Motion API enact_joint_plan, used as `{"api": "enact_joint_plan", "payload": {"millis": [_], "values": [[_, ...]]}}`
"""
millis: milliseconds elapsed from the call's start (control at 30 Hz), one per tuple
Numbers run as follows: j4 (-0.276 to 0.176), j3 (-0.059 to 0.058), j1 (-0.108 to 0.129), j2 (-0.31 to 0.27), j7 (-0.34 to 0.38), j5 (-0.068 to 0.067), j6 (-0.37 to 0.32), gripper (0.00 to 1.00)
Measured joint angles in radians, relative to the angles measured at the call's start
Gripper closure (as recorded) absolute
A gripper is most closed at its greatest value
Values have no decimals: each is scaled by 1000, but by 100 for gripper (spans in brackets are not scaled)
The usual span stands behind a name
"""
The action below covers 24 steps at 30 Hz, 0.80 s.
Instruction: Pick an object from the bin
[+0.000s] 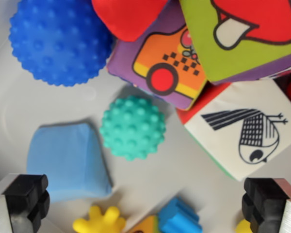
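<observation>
Claw [148, 204] wide open over toy bin [19, 102].
Small teal bumpy ball [133, 127] sits btwn blue block [68, 160] & bird cube [242, 128].

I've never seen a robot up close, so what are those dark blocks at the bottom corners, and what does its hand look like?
Those are the two fingertips of the robot's gripper. Each finger ends in a chunky black pad with notched, stepped edges, mounted on a pale silvery-grey metal body. No cables or markings show in this wrist view, and the arm itself is out of sight.
</observation>
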Motion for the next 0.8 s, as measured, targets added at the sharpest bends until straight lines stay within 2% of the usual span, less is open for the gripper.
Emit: {"api": "enact_joint_plan", "payload": {"millis": [800], "values": [[-15, -20, 57, 96, 356, 2, 104, 0]]}}
